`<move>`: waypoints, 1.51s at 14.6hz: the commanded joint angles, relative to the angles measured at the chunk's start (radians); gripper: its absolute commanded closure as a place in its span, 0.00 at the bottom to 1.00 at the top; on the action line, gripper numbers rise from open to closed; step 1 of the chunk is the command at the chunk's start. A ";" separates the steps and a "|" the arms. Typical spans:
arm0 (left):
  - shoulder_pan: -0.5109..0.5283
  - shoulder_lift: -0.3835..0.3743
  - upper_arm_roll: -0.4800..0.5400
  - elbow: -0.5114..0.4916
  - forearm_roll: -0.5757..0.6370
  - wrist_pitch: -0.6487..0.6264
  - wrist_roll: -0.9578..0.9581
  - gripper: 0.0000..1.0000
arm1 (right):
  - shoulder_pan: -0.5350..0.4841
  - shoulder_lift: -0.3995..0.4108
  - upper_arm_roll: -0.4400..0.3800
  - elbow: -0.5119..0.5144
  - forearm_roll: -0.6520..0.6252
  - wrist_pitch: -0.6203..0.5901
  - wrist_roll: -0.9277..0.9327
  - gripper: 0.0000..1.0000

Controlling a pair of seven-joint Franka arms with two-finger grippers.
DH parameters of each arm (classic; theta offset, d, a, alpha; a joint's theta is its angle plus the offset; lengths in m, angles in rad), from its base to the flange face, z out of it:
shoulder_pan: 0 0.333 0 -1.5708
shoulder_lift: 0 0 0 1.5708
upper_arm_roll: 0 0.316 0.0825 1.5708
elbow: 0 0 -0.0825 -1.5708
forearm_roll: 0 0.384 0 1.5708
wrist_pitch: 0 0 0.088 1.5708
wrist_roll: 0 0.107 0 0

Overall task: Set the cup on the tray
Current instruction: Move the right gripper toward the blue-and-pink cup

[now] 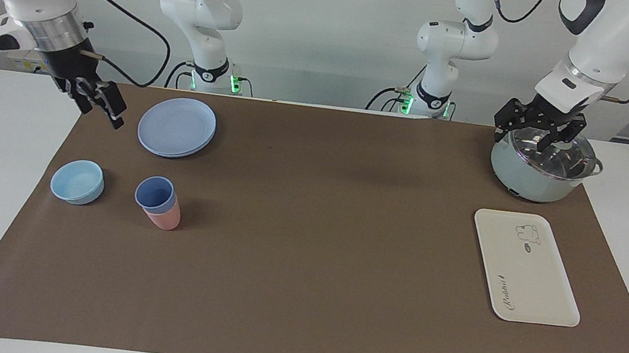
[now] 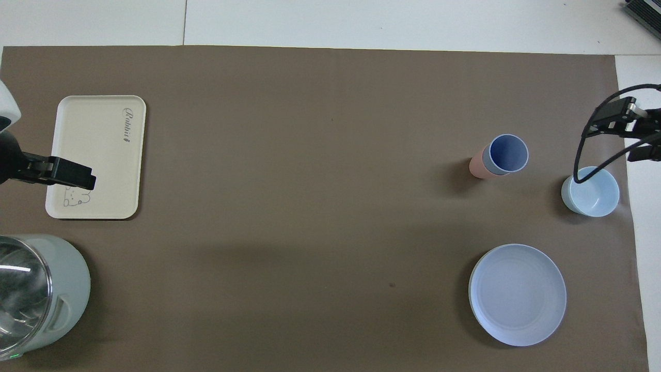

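Observation:
The periwinkle-blue cup (image 1: 155, 193) (image 2: 508, 152) stands upright, nested inside a salmon-pink tumbler (image 1: 166, 220) (image 2: 477, 166), toward the right arm's end of the table. The cream tray (image 1: 524, 274) (image 2: 98, 150) lies flat and bare toward the left arm's end. My left gripper (image 1: 526, 136) (image 2: 77, 178) hangs open and empty in the air near the tray; in the overhead view it covers the tray's nearer end. My right gripper (image 1: 101, 105) (image 2: 632, 132) is open and empty, raised over the mat's edge near the light-blue bowl, apart from the cup.
A pale green pot with a glass lid (image 1: 536, 180) (image 2: 31, 289) stands nearer to the robots than the tray. A round blue plate (image 1: 176, 126) (image 2: 516, 294) and a low light-blue bowl (image 1: 77, 181) (image 2: 590, 191) lie near the cup. A brown mat (image 1: 311, 248) covers the table.

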 commanded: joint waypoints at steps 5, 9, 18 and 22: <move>0.009 -0.024 -0.004 -0.024 -0.014 0.004 -0.004 0.00 | -0.076 0.321 0.008 0.219 0.158 0.048 0.288 0.11; 0.009 -0.024 -0.004 -0.024 -0.014 0.004 -0.004 0.00 | -0.096 0.408 0.008 0.221 0.239 0.117 0.432 0.11; 0.009 -0.024 -0.004 -0.024 -0.014 0.004 -0.004 0.00 | -0.121 0.570 0.008 0.152 0.402 0.127 0.469 0.10; 0.009 -0.024 -0.004 -0.024 -0.014 0.004 -0.004 0.00 | -0.121 0.524 0.008 0.042 0.485 0.108 0.476 0.06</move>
